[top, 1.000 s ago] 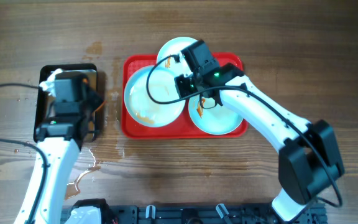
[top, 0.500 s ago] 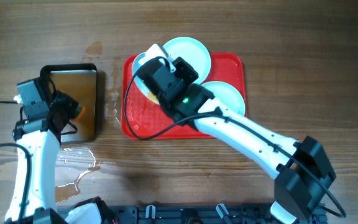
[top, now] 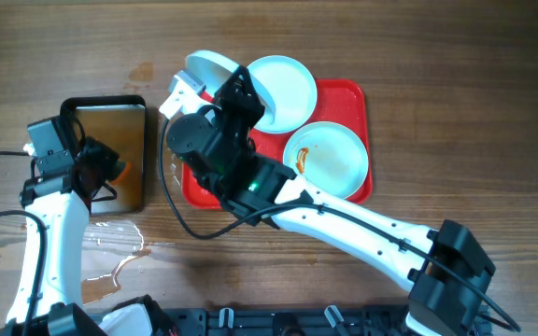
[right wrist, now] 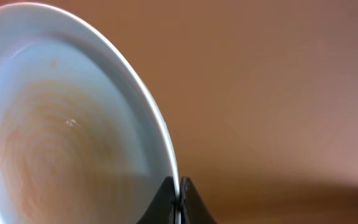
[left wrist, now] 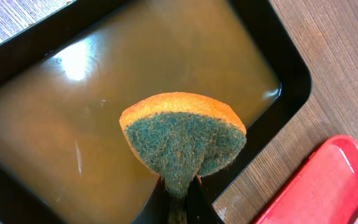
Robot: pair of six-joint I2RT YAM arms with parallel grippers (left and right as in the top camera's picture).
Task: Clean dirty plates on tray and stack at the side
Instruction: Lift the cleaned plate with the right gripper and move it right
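My right gripper [right wrist: 180,185] is shut on the rim of one plate [right wrist: 61,130], which it holds tilted on edge above the tray's left end [top: 209,67]. Faint orange smear rings show on that plate's face. Two more plates lie on the red tray [top: 355,93]: one with an orange smear at the back and one with an orange-red smear [top: 329,161] at the front right. My left gripper [left wrist: 179,186] is shut on an orange sponge with a green scouring face [left wrist: 183,138], held over the black pan [left wrist: 291,68].
The black pan [top: 136,105] holds brownish water and stands left of the tray. Spilled water [top: 120,250] lies on the wooden table in front of the pan. The right arm [top: 362,229] stretches across the table's front towards the tray.
The right arm has lifted one plate off the tray, swung it left and tipped it on edge. The left arm drew back to the pan's left side with the sponge, then stayed still.
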